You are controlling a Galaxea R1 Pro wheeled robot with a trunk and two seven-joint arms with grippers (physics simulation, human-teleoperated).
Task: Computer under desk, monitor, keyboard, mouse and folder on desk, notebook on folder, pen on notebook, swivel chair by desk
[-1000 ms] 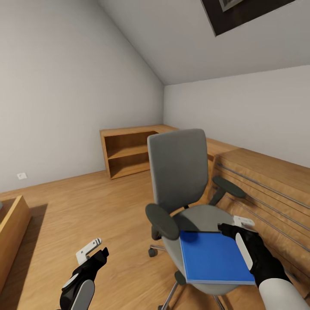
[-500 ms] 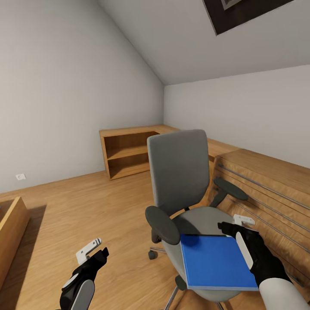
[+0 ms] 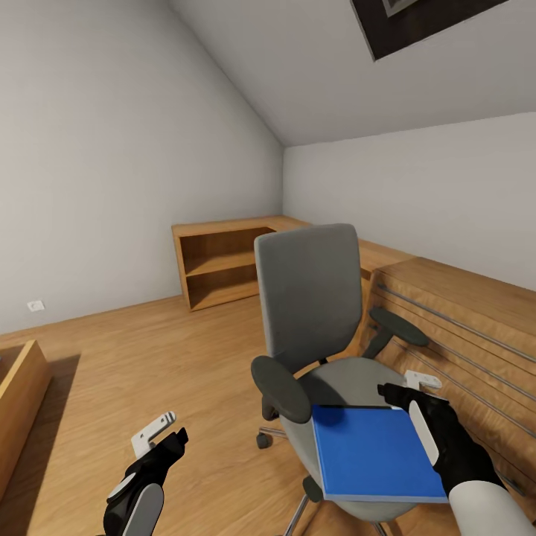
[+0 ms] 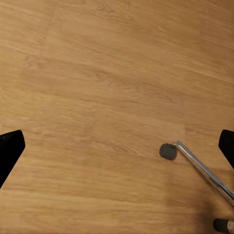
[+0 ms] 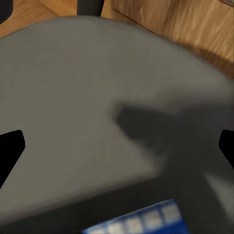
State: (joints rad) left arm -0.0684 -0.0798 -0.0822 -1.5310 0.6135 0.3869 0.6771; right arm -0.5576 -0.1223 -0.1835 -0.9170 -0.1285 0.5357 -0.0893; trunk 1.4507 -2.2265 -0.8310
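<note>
Folder [image 3: 376, 452], bright blue and flat, lies on the grey seat of the swivel chair [image 3: 316, 313], its near edge reaching out past the seat's front rim. The right hand [image 3: 406, 387] hovers just above the folder's far corner; in the right wrist view its two dark fingers [image 5: 9, 148] stand wide apart over the grey seat, with a strip of the blue folder [image 5: 141, 220] between them, so the hand is spread and pinches nothing. The left hand [image 3: 167, 432] hangs low, well apart from the chair on its other side; the left wrist view shows its fingers [image 4: 9, 151] spread over the bare wood floor [image 4: 97, 87], with one chrome leg and castor [image 4: 169, 151] of the chair's base ahead of it. Beyond the right hand a wooden slatted unit [image 3: 461, 327] stands just beside the chair. Farther off, low wooden shelving [image 3: 223, 268] sits against the pale grey wall under the sloped ceiling, where a dark-framed skylight [image 3: 424, 22] shows.
</note>
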